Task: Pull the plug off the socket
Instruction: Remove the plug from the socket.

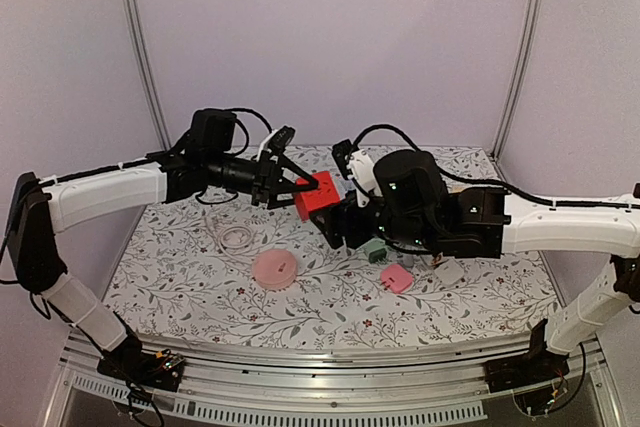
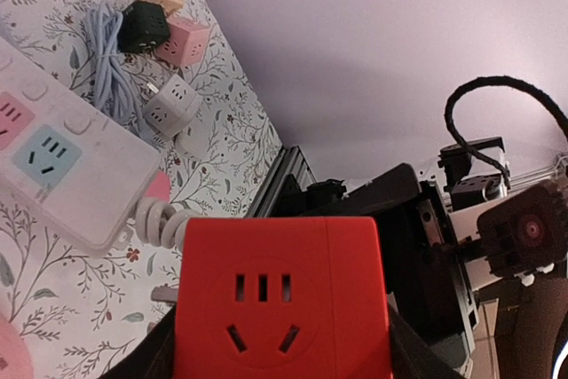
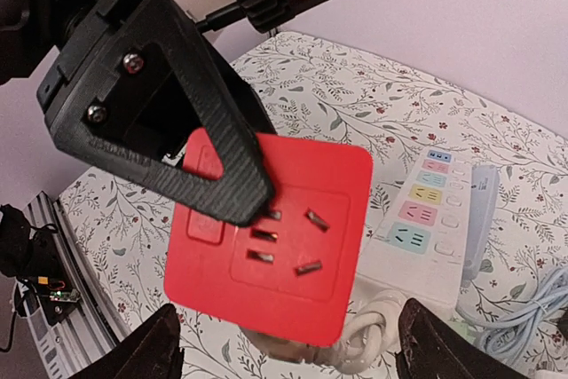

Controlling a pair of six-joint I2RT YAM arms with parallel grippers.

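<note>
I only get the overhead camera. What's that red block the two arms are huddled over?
Observer: It's a red cube socket. The right wrist camera shows outlet slots on its face, with nothing plugged into them.
Operator: Who's actually holding it?
Observer: The left gripper. From the right wrist camera you can see one black finger pressed across the slotted face.
Operator: And the other claw?
Observer: The right gripper is open. Its own camera shows its two fingers spread to either side below the cube, with gaps between them and the cube.
</note>
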